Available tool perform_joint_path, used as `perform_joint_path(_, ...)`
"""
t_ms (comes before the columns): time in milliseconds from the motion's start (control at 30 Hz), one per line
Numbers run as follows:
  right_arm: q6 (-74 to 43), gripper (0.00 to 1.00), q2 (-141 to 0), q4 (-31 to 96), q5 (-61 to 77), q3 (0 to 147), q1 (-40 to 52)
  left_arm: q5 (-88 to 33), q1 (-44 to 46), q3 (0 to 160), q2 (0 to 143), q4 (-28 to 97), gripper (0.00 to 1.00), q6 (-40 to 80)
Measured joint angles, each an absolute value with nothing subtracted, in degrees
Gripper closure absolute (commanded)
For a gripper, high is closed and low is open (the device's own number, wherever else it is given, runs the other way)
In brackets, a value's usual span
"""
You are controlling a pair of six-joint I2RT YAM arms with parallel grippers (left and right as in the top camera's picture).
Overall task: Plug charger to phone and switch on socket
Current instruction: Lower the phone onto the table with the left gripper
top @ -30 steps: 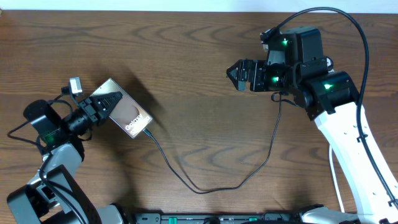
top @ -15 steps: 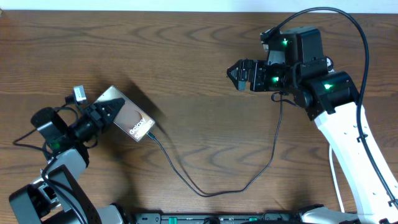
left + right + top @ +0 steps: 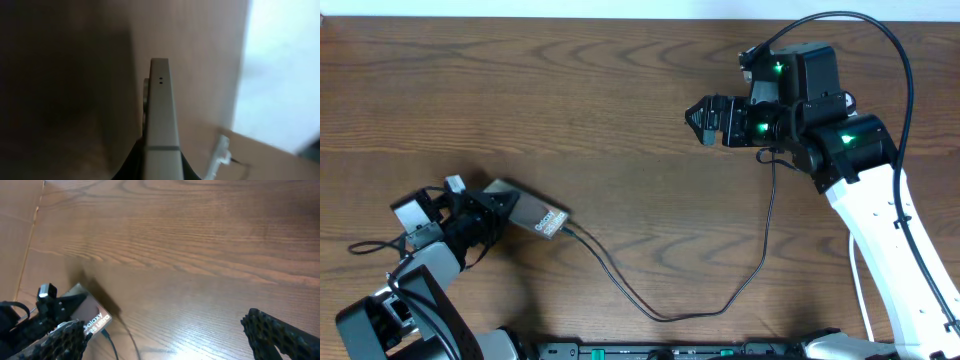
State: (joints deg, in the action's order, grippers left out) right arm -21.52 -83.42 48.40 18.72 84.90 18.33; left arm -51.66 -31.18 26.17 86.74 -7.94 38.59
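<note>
The left gripper [image 3: 498, 208] is at the lower left of the overhead view. It is closed on the phone [image 3: 535, 216] and holds it by its left part. The phone is tilted, but from above much of its face shows, with some white lettering near its right end. In the left wrist view the phone is seen from its thin side: a light-coloured frame runs up the middle of the picture, and the dark fingers [image 3: 129, 167] press against it from both sides at the bottom edge.

The charger [image 3: 660, 316] is a thin black cable. It starts at the right end of the phone, goes down to the lower middle of the frame in a wide curve, and then climbs up to the right arm. Its plug tip [image 3: 566, 229] touches the phone's end. It is probably inserted there, but the view is too small to be sure.

The right gripper [image 3: 698, 120] is at the upper right of the overhead view, above the wooden table [image 3: 620, 80] and well apart from the phone. Its fingers [image 3: 270, 330] stand wide apart in the right wrist view, and it holds nothing. In that same view the phone appears at the lower left.
</note>
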Motion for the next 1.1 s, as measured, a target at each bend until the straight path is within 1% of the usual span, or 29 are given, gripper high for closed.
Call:
perform_joint_path(200,-21.5,0.01,-83.4,48.4,18.4,84.9,18.3,-44.6,-31.2,26.2,86.7,-4.5,0.93,38.5)
perform_joint_path(533,-21.5,0.01,-83.4,48.4,17.9,84.9,18.3,-41.5,-31.2,26.2,86.1,0.4,0.93,38.9)
perform_joint_path(667,-21.5,0.01,-83.4,48.4,17.9,84.9,18.3,-41.1,-31.2,26.4,85.8,1.7,0.91,38.9)
perform_joint_path(800,-21.5,0.01,-83.4,48.4,17.9,84.9,18.3,-40.3,-31.2,26.5,85.7,2.6,0.73,38.6)
perform_joint_path(933,-21.5,0.01,-83.4,48.4,17.7,84.9,18.3,-40.4,-31.1,27.0,85.3,2.6,0.63,38.6)
perform_joint_path(1000,-21.5,0.01,-83.4,48.4,17.7,84.9,18.3,-40.6,-31.1,27.1,85.1,2.6,0.6,38.5)
perform_joint_path(1067,-21.5,0.01,-83.4,48.5,17.7,84.9,18.3,-40.6,-31.1,27.2,85.0,2.6,0.55,38.5)
perform_joint_path(1100,-21.5,0.01,-83.4,48.5,17.7,84.9,18.3,-40.7,-31.1,27.3,85.0,2.6,0.49,38.4)
